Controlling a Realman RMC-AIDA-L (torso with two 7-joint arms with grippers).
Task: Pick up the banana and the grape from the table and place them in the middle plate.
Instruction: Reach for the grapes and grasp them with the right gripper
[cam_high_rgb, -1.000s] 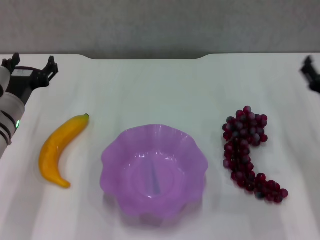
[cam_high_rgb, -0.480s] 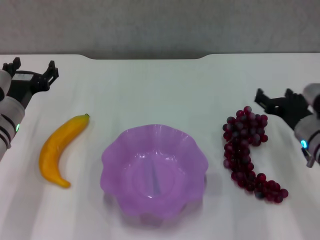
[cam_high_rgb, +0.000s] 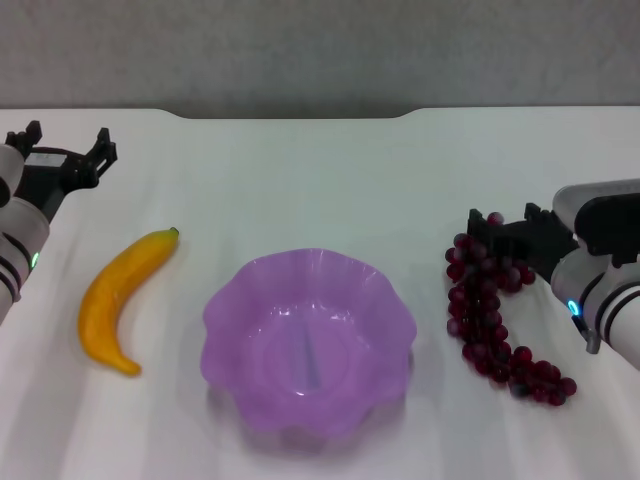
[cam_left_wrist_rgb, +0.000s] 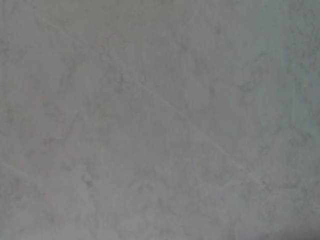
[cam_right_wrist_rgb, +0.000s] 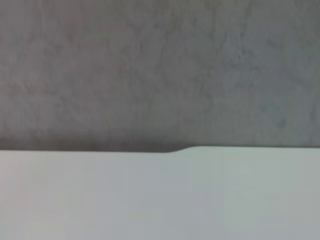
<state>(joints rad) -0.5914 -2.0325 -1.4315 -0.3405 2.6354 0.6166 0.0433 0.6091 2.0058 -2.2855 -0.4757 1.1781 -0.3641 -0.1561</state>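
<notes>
Right gripper (cam_high_rgb: 508, 232), fingers spread, at the grape (cam_high_rgb: 492, 300) cluster's upper end, frame right: soft, lumpy, best pinched mid-bunch. Left gripper (cam_high_rgb: 63, 147) spread, upper left.

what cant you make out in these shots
1. Head view: the right gripper covers the top of the grape; contact unclear.
2. Left wrist view: only a blank grey surface.
3. Right wrist view: only the table edge and wall; no fruit.
</notes>
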